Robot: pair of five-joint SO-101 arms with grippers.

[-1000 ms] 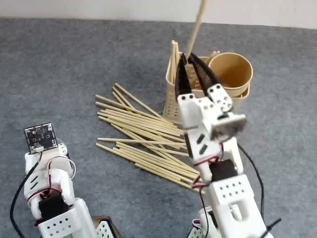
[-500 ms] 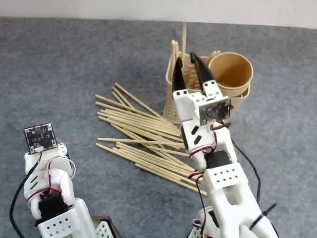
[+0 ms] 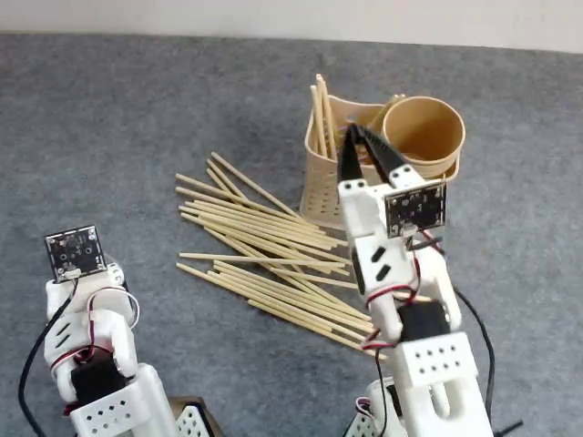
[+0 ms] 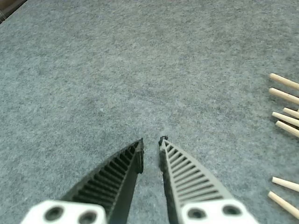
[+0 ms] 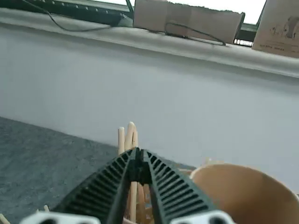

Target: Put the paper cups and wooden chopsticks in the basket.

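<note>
1. The right gripper (image 3: 352, 137) is hovering over the basket (image 3: 319, 191), its jaws pressing tip to tip with nothing between them.
2. The left gripper (image 4: 150, 142) is hanging over the grey table (image 4: 140, 56), jaws narrowly apart and gripping nothing.
3. The stacked paper cups (image 3: 424, 127) are sitting at the basket's 3 o'clock side, and the standing chopsticks (image 3: 321, 114) are leaning at its 9 o'clock side.
4. The loose chopsticks (image 3: 264, 246) are lying piled at 7 o'clock from the basket.

One basket (image 3: 319, 191) upper centre, paper cups (image 3: 428, 137) stacked in it with at least two rims showing, about four upright chopsticks (image 3: 321, 114) inside, roughly twenty loose chopsticks (image 3: 264, 246) mid-frame on the tabletop (image 3: 137, 118), two arms below.
</note>
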